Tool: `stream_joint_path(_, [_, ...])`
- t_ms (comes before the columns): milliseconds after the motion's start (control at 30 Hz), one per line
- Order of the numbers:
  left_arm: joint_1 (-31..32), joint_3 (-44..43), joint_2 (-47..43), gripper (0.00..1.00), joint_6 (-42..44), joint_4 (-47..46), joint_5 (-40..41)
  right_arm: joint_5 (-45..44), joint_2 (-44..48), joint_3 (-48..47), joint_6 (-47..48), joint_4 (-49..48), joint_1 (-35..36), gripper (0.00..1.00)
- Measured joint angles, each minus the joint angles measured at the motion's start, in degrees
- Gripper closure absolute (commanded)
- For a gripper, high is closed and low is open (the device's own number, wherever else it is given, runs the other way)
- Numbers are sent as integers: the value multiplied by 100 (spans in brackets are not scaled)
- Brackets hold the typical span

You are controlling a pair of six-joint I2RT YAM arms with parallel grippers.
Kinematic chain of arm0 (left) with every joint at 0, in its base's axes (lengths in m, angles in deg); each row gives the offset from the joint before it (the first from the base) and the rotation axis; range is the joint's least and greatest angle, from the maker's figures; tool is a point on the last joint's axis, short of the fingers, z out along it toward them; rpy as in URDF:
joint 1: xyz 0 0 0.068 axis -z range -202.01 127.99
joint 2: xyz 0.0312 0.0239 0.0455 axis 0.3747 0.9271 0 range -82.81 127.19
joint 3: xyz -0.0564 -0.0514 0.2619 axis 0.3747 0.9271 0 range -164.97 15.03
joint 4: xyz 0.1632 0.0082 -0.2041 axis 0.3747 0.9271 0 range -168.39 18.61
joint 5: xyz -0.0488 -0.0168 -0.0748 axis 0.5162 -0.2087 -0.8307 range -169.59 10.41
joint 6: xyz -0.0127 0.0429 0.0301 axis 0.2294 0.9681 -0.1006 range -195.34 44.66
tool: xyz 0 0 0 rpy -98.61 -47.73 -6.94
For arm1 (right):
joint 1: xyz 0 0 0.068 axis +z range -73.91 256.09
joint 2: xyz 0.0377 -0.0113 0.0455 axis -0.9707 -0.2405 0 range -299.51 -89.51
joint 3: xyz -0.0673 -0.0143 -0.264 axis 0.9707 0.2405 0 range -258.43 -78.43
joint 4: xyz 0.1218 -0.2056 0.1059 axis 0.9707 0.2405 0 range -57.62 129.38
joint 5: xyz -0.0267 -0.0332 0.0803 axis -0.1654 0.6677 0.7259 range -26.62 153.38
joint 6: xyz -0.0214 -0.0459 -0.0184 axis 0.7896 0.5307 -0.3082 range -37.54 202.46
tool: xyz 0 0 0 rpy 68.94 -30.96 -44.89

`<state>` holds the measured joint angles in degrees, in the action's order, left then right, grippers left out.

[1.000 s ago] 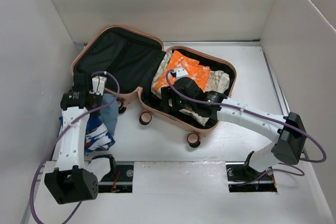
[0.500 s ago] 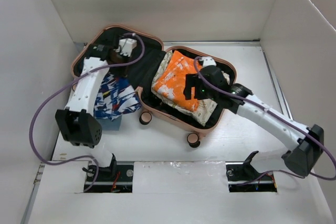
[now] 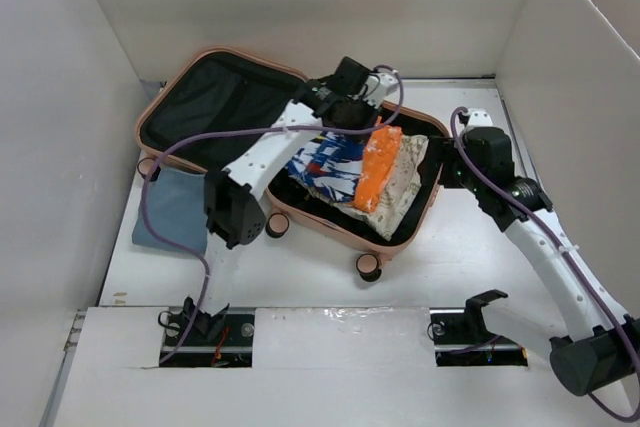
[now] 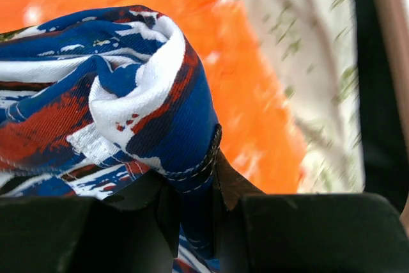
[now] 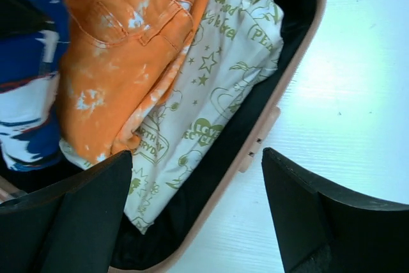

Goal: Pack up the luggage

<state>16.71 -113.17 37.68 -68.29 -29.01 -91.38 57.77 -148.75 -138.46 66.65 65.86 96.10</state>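
Pinching blue cloth (image 4: 128,87), the left end effector (image 4: 195,187) has swung over the luggage (image 3: 325,232); the right end effector (image 5: 198,183), spread, retreated.

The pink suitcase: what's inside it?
In the suitcase's right half lie a blue patterned garment, held by the left pincer, an orange garment and a cream printed cloth beneath. Whatever lies under them is covered.

The left arm stretches forward and to the right, the left gripper (image 4: 195,199) clamped on a fold of blue patterned cloth (image 4: 128,94). The right arm reaches forward, the right gripper (image 5: 195,158) spread wide apart.
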Motion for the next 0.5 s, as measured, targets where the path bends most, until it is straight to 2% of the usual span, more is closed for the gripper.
stream_joint_path(133, [348,-535,697,100,-254,-286,-22,369,232,280,214,44,-533,13])
stream_joint_path(233, [459,-625,1064,100,-424,-396,-33,632,269,446,391,87,-905,12])
stream_joint_path(267, [461,-660,1182,86,-474,-411,-42,723,264,485,444,107,-1027,12])
stream_joint_path(300, [468,-697,1279,66,-518,-426,-55,833,262,518,501,109,-1139,12])
stream_joint_path(367, [472,-767,1438,38,-629,-595,-197,1047,262,555,599,111,-1303,11])
stream_joint_path(400, [494,-807,1488,13,-682,-708,-278,1143,258,557,640,109,-1373,11])
stream_joint_path(433, [518,-839,1519,0,-710,-787,-369,1244,258,557,669,98,-1419,11])
stream_joint_path(500, [590,-846,1519,0,-763,-922,-474,1405,256,557,713,79,-1469,11])
